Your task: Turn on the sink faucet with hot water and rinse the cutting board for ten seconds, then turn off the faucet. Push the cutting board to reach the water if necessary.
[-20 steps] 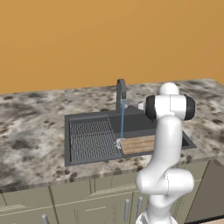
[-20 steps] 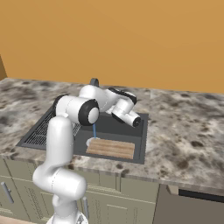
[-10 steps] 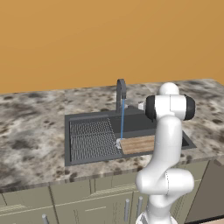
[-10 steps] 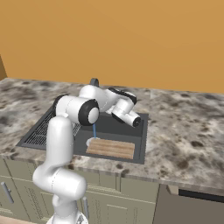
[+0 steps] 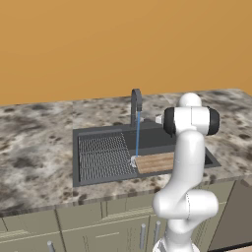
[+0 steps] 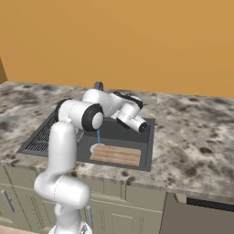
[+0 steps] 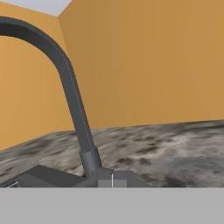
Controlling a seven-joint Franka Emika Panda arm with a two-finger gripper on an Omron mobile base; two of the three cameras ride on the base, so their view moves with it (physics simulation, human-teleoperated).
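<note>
The faucet (image 5: pixel 135 104) runs; the water (image 5: pixel 137 139) lands on the cutting board's (image 5: pixel 154 162) left end, at the sink's (image 5: pixel 98 178) front edge; rinsing underway, shut-off remains; the closed, empty gripper (image 6: pixel 142 128) hovers beside the faucet's base.

Count from my base cameras: one sink (image 5: pixel 98 133), made of one deep basin and one ribbed drainboard (image 5: pixel 103 156). One faucet (image 5: pixel 135 106), with one water (image 5: pixel 138 138) stream falling from its spout. One cutting board (image 6: pixel 115 155) lying in the basin. One stone counter (image 6: pixel 192 132) around the sink. Below its front edge I make out three cabinet handles (image 5: pixel 143 235) in my left camera.
</note>
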